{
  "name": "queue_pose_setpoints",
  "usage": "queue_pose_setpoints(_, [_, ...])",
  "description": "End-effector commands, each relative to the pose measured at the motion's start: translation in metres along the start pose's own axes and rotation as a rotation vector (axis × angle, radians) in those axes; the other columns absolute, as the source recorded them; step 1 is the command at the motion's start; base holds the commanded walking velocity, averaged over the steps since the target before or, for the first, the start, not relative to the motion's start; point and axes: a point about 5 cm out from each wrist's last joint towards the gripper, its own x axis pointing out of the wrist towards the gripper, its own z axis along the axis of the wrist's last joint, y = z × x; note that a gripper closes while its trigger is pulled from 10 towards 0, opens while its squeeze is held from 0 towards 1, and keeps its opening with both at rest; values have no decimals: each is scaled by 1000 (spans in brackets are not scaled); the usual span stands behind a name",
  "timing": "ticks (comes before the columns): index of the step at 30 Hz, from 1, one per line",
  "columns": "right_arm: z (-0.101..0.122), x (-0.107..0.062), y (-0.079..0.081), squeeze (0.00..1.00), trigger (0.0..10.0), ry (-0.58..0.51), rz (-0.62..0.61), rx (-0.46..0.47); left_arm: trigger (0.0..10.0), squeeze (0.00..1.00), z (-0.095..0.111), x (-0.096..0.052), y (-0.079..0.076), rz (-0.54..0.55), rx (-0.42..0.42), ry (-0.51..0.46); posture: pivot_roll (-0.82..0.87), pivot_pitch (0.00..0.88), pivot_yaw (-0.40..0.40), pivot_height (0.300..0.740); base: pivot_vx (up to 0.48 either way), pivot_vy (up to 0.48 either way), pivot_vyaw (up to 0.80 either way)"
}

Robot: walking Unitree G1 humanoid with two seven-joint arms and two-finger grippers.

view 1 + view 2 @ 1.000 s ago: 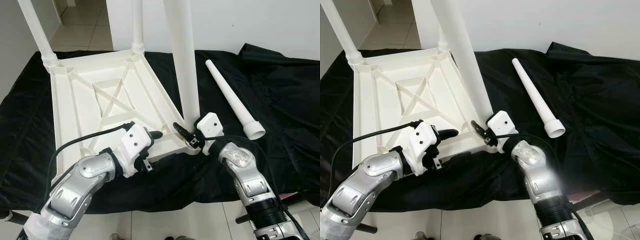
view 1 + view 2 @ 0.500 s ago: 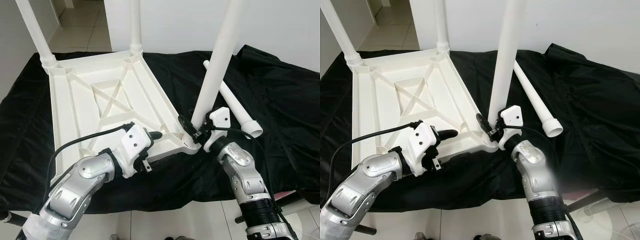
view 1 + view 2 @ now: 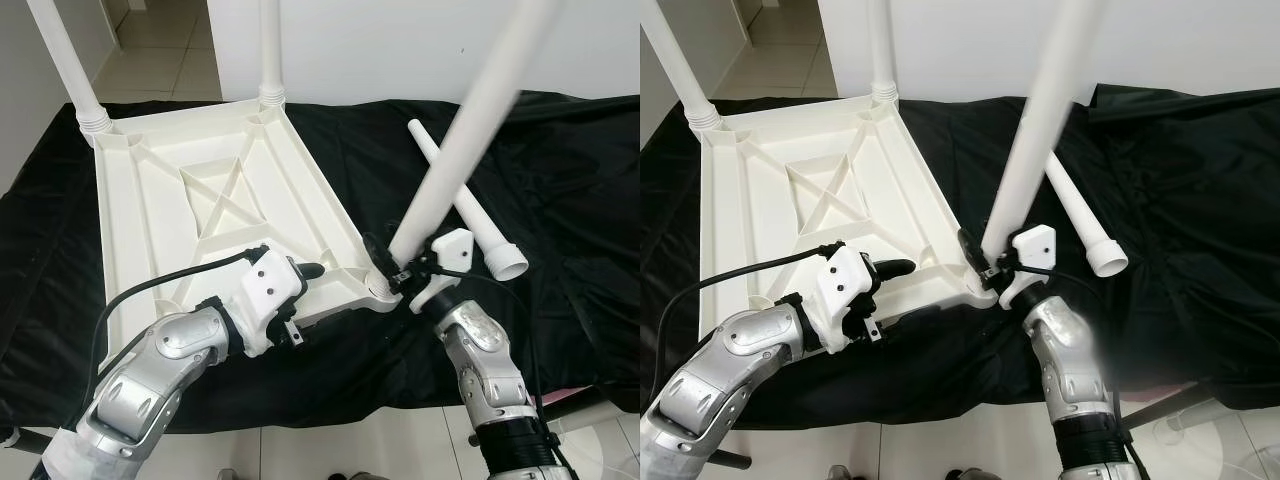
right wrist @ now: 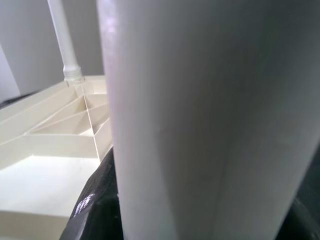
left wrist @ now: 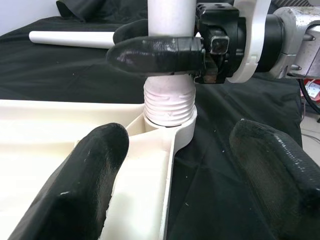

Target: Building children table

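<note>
Right gripper (image 3: 385,268) clamped on table leg (image 3: 455,160) at threaded base, leg tilted in tabletop (image 3: 215,200) corner socket. Left gripper (image 3: 305,272) fingers wide apart, straddling tabletop rim, apparently not gripping.

The white plastic tabletop (image 3: 215,215) lies upside down on the black cloth, ribbed underside up, an X brace at its centre. Two white legs (image 3: 58,60) stand upright in its far corners. A third leg (image 3: 462,145) leans well off vertical, threaded end at the near right corner socket. The fourth leg (image 3: 470,205) lies loose — flat on the cloth just beside it.
</note>
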Motion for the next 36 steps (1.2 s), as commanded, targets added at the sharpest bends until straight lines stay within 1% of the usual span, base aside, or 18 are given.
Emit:
queue_pose_setpoints(1, [-45,-20,3,0,10000,227,-34,86,10000,0,-2,-2,-2,-11,2,24,-11,149,-13,740,0,0,0])
queue_pose_setpoints(6, [-44,-19,2,0,10000,230,-30,72,10000,0,-3,-2,-2,-13,2,24,-11,148,-13,740,0,0,0])
queue_pose_setpoints(12, [-33,-12,5,0,10000,229,64,23,10000,0,-6,-8,1,-26,0,49,-8,147,-13,740,0,0,0])
queue_pose_setpoints(14, [-10,-6,8,0,10000,146,163,50,10000,0,-4,-14,5,-28,-11,49,-4,144,-16,740,0,0,0])
queue_pose_setpoints(16, [14,-4,5,0,10000,75,230,78,10000,0,-1,-22,13,-23,-25,40,-3,142,-21,740,0,0,0])
queue_pose_setpoints(18, [21,-3,3,0,10000,58,249,82,10000,0,-1,-25,16,-23,-24,42,-3,142,-21,740,0,0,0])
queue_pose_setpoints(19, [29,-3,0,0,10000,43,263,79,10000,569,-1,-29,22,-15,-19,51,-2,139,-24,740,0,0,0])
queue_pose_setpoints(20, [36,-3,-4,0,10000,29,269,72,10000,1000,0,-32,27,-8,-24,55,-2,139,-26,740,0,0,0])
queue_pose_setpoints(22, [36,-3,-4,0,10000,29,269,72,10000,1000,0,-32,27,-8,-24,55,-2,139,-26,740,0,0,0])
queue_pose_setpoints(24, [47,-1,-10,0,10000,9,272,64,10000,1000,6,-36,42,22,-18,36,-4,135,-30,740,0,0,0])
queue_pose_setpoints(26, [47,-1,-10,0,10000,9,272,64,10000,1000,6,-36,42,22,-18,36,-4,135,-30,740,0,0,0])
queue_pose_setpoints(27, [50,0,-11,0,10000,2,274,64,10000,1000,11,-36,47,35,-11,19,-8,132,-32,740,0,0,0])
queue_pose_setpoints(28, [52,0,-13,0,10000,0,280,54,10000,651,17,-34,53,48,-6,-10,-8,128,-35,740,0,0,0])
queue_pose_setpoints(31, [53,1,-14,0,10000,1,285,47,10000,651,22,-33,57,54,-5,-29,-8,128,-35,740,0,0,0])
queue_pose_setpoints(32, [55,1,-13,0,10000,15,311,14,10000,0,29,-29,63,66,-14,-60,-13,122,-37,740,0,0,0])
queue_pose_setpoints(33, [55,2,-13,0,10000,29,335,-14,10000,0,36,-23,68,75,-17,-88,-15,119,-39,740,0,0,0])
queue_pose_setpoints(34, [55,2,-13,0,10000,29,335,-14,10000,0,36,-23,68,75,-17,-88,-15,119,-39,740,0,0,0])
queue_pose_setpoints(36, [58,3,-12,0,10000,61,382,-52,10000,0,50,-11,74,70,-46,-147,-19,115,-40,740,0,0,0])
